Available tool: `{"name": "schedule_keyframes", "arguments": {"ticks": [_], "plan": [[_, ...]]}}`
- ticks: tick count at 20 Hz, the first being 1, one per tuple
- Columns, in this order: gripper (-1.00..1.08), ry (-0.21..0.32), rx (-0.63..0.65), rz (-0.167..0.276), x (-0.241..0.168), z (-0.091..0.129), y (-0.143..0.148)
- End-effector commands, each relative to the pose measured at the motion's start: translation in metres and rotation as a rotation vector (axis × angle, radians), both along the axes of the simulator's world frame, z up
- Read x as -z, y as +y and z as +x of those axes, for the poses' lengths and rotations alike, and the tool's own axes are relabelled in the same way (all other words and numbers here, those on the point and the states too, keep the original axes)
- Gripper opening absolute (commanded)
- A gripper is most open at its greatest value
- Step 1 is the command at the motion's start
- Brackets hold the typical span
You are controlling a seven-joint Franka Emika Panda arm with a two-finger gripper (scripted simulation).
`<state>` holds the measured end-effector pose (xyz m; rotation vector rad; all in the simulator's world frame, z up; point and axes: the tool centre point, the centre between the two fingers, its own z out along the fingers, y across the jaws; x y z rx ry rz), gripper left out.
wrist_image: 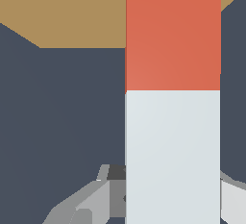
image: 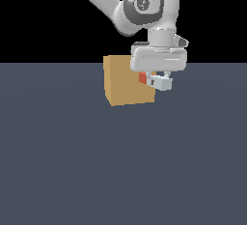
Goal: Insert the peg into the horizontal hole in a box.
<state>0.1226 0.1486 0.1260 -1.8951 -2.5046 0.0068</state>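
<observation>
A: Do we hold the peg already?
B: Yes, our fingers are closed on its white half, orange end at the box.
A: Inserted?
B: We cannot tell; the hole is hidden.

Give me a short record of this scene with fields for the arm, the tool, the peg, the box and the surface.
arm: one white robot arm reaching down beside the box
tool: tool shut on the peg, holding its white half
peg: peg held level, orange-red half toward the box
box: tan box resting on the surface; hole not visible
surface: dark grey-blue floor
insertion: cannot tell whether the tip has entered
</observation>
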Motion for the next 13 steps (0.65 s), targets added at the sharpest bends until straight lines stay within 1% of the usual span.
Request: {"name": "schedule_keyframes", "arguments": {"ticks": [1, 4, 7, 10, 13], "plan": [[-1.0, -0.005, -0.003, 0.002, -0.003, -0.007, 0.026], [-1.0, -0.005, -0.003, 0.002, -0.003, -0.014, 0.051], [-1.0, -0.006, -0.003, 0.002, -0.004, -0.018, 0.067], [-1.0, -0.006, -0.003, 0.002, -0.004, -0.019, 0.075], [-1.0, -0.006, -0.003, 0.002, -0.004, -0.019, 0.075]]}}
